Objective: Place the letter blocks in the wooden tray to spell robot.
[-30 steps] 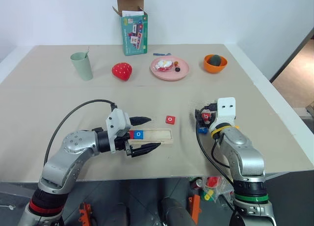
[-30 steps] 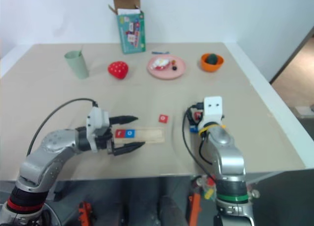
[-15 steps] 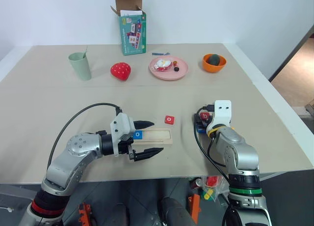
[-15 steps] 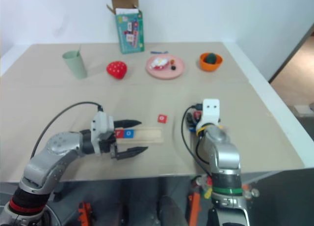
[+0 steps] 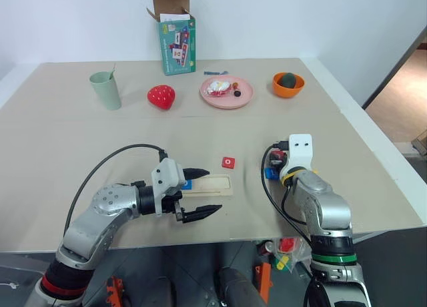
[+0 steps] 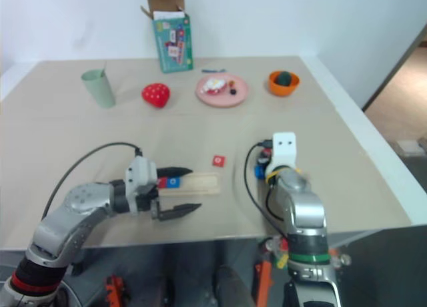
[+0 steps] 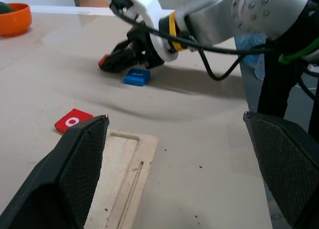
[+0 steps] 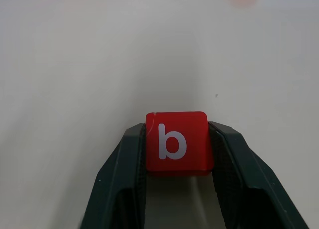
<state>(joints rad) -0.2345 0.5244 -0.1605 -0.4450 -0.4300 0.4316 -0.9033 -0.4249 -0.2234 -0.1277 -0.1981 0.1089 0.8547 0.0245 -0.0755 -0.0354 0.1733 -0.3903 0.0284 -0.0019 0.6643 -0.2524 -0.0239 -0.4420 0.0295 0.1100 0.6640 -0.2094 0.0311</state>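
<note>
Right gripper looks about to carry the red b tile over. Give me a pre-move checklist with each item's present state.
1. The right gripper has the red b block between its fingers: ok.
2. Whether the grip is firm enough to lift: cannot tell.
3. The wooden tray has free groove beyond the blue tile: ok.
4. The left gripper stands open astride the tray's filled end, close to the carry path: not ok.
5. The loose red o block lies beside the tray, apart from it: ok.
6. The loose blue block sits close by the right gripper: cannot tell if clear.
</note>
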